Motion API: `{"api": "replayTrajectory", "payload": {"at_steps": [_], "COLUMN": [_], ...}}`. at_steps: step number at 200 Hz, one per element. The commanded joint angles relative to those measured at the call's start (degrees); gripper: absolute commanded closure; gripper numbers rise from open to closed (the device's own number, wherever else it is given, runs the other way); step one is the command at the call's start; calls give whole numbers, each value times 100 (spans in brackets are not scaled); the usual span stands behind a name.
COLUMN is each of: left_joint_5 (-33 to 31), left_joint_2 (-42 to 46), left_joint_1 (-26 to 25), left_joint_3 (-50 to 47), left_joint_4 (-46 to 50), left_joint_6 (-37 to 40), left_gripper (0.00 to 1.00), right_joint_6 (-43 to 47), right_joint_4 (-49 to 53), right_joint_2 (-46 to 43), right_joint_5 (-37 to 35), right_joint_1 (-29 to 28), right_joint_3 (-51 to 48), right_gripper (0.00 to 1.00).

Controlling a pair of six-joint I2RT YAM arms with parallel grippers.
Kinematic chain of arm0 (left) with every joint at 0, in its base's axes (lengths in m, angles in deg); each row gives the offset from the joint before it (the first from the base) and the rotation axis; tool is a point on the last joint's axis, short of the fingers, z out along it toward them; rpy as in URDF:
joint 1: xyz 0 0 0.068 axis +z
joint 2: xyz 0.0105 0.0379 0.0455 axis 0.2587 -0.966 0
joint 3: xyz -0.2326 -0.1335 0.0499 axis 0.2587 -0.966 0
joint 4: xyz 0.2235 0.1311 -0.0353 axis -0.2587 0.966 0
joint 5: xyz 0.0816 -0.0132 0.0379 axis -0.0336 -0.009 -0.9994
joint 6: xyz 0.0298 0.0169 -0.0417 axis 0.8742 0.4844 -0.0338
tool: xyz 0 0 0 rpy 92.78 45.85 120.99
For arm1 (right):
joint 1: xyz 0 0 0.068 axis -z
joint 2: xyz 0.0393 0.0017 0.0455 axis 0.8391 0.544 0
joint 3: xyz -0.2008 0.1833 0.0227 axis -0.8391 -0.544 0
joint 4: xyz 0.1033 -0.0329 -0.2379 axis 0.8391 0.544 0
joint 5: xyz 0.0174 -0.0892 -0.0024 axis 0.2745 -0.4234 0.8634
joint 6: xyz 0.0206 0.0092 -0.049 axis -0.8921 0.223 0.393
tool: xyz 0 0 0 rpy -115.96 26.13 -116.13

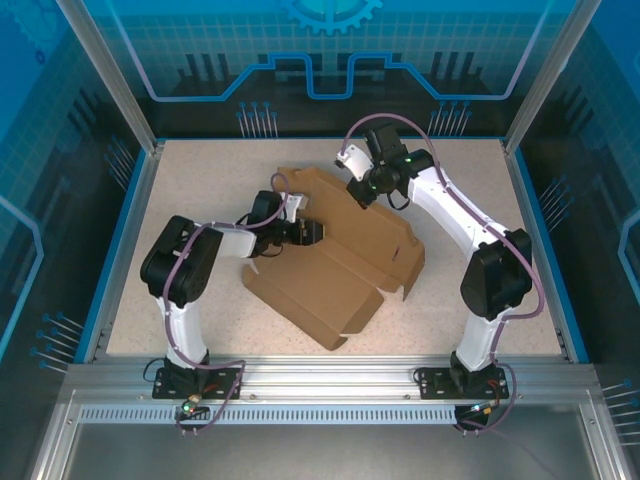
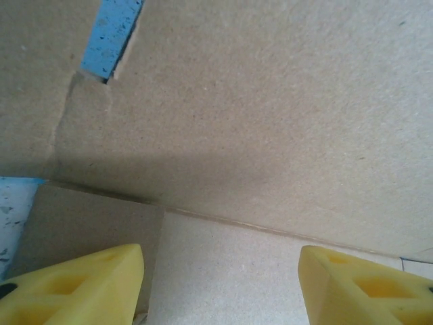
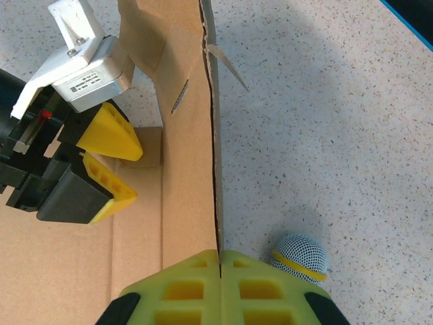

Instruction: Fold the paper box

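Paper box (image 1: 340, 285), a brown die-cut cardboard sheet, lies mostly flat across the middle of the table (image 1: 200, 190), with its far panel standing upright on the side toward the table's far edge. The right gripper (image 3: 220, 261) is closed tight on the top edge of that raised panel, the thin board pinched between its fingers. The left gripper (image 2: 222, 263) is partly open with nothing between its yellow fingertips (image 2: 88, 284), low over the flat base just in front of the crease where the panel rises. The paper box looks light and fairly stiff. It will likely bend cleanly along its scored lines, but could crease or tear at the slits and thin tabs if twisted. The best hold is probably a pinch on a panel's free edge, near its middle, while the other fingers press the base down beside the fold.
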Motion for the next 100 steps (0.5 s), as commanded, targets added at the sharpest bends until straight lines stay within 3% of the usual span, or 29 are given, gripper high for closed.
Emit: {"api": "replayTrajectory", "payload": {"at_steps": [1, 62, 100], "left_joint_5": [-37, -156, -214], "left_joint_2": [500, 1752, 2581], "left_joint_1": [12, 478, 1010], "left_joint_3": [-113, -887, -1455], "left_joint_4": [134, -228, -565], "left_joint_6": [61, -255, -1161], "left_gripper": [34, 31, 31], "right_joint_6": [153, 762, 1339], "right_joint_4": [-171, -313, -785], "right_joint_2": [-171, -205, -235], "right_joint_5": [-20, -1210, -1985], "right_joint_1": [9, -348, -683], "right_joint_3": [42, 37, -183], "right_gripper": [100, 100, 100]}}
